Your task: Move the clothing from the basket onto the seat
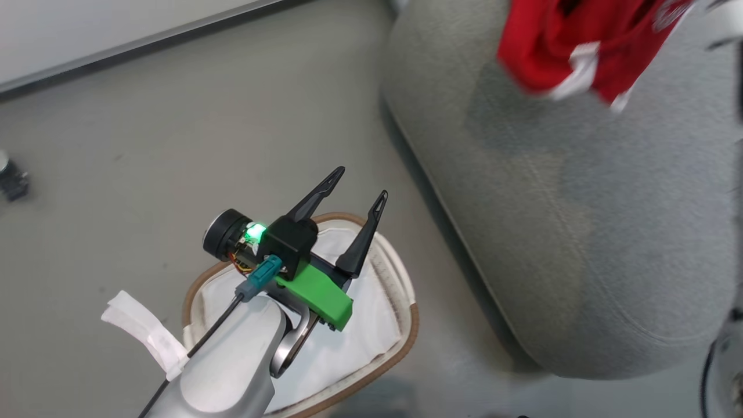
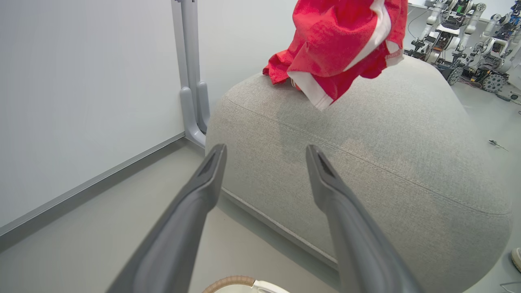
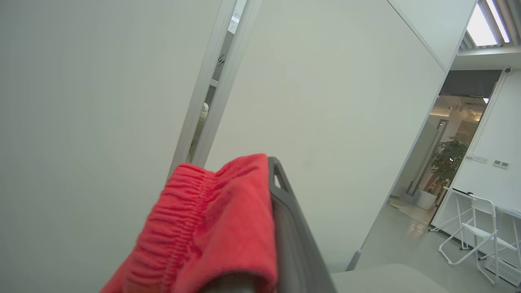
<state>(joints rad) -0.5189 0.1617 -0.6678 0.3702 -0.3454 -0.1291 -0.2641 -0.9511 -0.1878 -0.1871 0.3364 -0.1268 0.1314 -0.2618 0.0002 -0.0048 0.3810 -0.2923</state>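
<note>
My right gripper is shut on the red clothing; the elastic waistband drapes over it and hides one finger. The same clothing hangs above the far end of the grey seat. In the left wrist view, the clothing dangles with its white-striped hem just over the seat, and a red fold at its left seems to touch the cushion. My left gripper stands open and empty above the basket, which shows a white lining. Its fingers point at the seat's side, over the basket's brown rim.
A white wall panel with a grey baseboard and a grey post foot stand behind the seat. Other robots are parked far right. A small dark object lies on the floor at left. A white folding chair stands across the room.
</note>
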